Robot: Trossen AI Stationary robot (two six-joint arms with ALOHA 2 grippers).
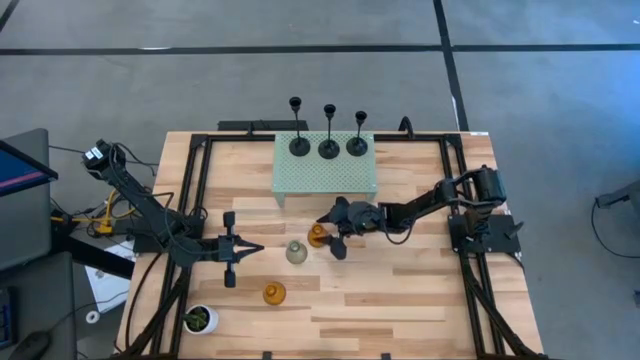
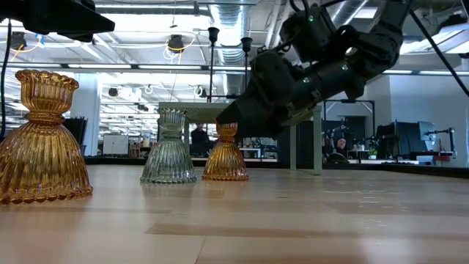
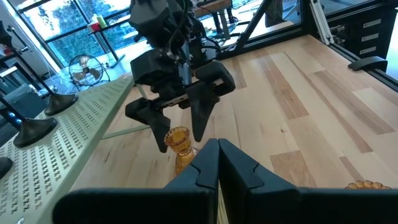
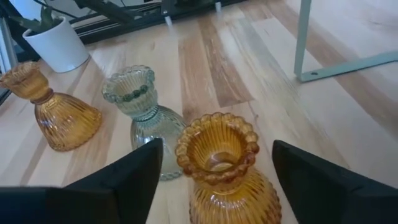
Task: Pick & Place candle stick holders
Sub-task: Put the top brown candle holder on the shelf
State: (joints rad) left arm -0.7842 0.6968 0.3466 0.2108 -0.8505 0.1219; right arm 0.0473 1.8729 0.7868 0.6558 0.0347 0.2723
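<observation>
Right end effector (image 4: pixel 214 171) spread wide around an amber candle stick holder (image 4: pixel 225 168).
The amber holder stands on the tabletop (image 1: pixel 400 290) between the open fingers; the pale grey holder (image 4: pixel 144 115) just beside it, a second amber holder (image 4: pixel 46 106) farther off. Left end effector (image 1: pixel 250 249) waits closed nearby.

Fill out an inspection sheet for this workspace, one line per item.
Surface: wooden table, black frame.
Job's things: three black holders on the green stand; amber holder between the right gripper's fingers; grey holder beside it; second amber holder nearer the front.
Clutter: potted plant at the front left corner.
Grippers: right gripper open around the amber holder; left gripper shut, empty, left of the grey holder.
Cables: bundle at the left arm's base.
Surroundings: grey floor, workshop behind.
</observation>
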